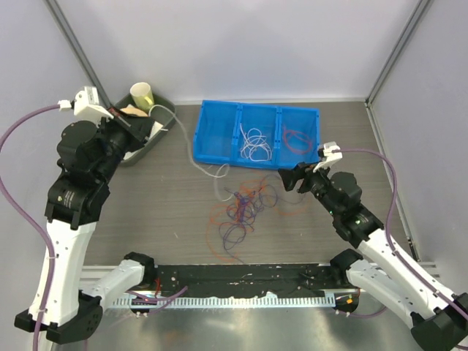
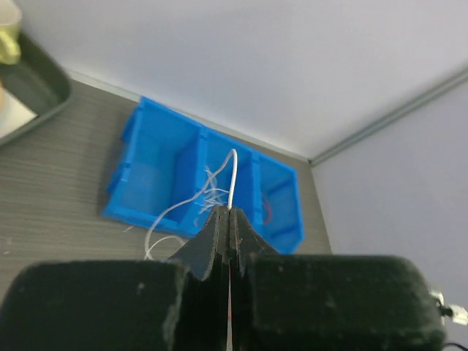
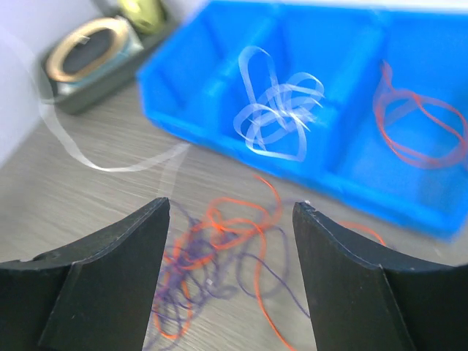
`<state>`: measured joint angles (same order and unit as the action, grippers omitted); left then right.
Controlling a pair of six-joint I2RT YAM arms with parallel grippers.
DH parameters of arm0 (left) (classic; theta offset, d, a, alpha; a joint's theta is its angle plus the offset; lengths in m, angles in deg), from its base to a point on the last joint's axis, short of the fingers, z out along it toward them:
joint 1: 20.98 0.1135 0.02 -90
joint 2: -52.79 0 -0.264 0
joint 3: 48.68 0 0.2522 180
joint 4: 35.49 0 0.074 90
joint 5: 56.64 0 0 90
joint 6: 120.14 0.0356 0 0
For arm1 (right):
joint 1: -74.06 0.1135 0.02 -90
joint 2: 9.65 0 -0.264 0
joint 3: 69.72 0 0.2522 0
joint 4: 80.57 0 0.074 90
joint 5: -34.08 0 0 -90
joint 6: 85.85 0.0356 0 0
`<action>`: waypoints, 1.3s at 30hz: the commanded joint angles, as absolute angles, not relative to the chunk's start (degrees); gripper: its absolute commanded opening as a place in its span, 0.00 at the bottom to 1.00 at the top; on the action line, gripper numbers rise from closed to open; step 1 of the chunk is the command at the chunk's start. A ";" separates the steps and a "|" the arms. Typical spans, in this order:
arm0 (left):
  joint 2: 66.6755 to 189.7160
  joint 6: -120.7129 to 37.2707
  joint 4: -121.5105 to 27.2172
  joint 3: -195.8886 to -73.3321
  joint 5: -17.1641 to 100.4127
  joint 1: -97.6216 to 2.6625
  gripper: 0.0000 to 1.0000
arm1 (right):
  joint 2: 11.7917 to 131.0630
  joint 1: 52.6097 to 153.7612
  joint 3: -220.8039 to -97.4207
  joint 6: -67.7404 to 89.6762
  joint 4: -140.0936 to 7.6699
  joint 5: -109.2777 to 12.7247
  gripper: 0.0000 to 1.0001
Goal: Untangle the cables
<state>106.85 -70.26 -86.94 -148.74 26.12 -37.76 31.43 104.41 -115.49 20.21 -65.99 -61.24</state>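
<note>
We list: white cable (image 2: 232,175) mid-extraction, pinched in closed left jaws, trailing to the table (image 1: 161,205); right jaws open over the orange-purple tangle (image 1: 245,208); next, likely, lift it free toward the blue bin (image 1: 216,135).

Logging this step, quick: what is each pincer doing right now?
Left pincer: closed on a white cable.
Right pincer: open, holding nothing, pointed at the tangled cables.

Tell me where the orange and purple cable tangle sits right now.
In the top view the tangle lies mid-way across the table, just on the near side of the blue bin and to the left of the open right tool.
</note>
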 commanded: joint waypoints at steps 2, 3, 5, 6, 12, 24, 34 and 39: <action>107.02 -73.47 -78.35 -148.84 42.75 -37.68 0.00 | 35.51 104.73 -118.98 18.21 -80.93 -37.61 0.74; 107.02 -74.08 -77.73 -147.97 43.99 -37.68 0.00 | 36.91 104.99 -119.07 19.00 -82.61 -35.46 0.74; 106.75 -75.22 -76.07 -146.30 47.14 -37.68 0.00 | 41.40 105.78 -119.34 19.36 -87.34 -31.33 0.74; 106.67 -75.49 -75.71 -145.59 47.51 -37.77 0.00 | 42.80 106.83 -119.51 19.36 -88.68 -30.79 0.74; 106.23 -76.81 -75.44 -140.58 48.47 -37.68 0.00 | 54.23 112.28 -125.22 14.09 -90.19 -30.24 0.74; 105.70 -77.43 -79.48 -137.23 46.02 -37.77 0.00 | 75.23 124.94 -132.61 12.14 -94.92 -40.35 0.73; 103.51 -78.83 -84.14 -139.26 39.95 -37.77 0.00 | 88.50 131.98 -137.17 9.52 -97.04 -46.95 0.72; 103.06 -79.18 -84.76 -139.08 39.34 -37.77 0.00 | 94.66 132.33 -141.74 8.11 -95.90 -52.48 0.69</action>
<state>103.71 -78.30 -84.10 -137.20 40.52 -37.78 91.90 132.36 -137.32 10.20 -93.33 -46.11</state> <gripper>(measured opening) 0.011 0.705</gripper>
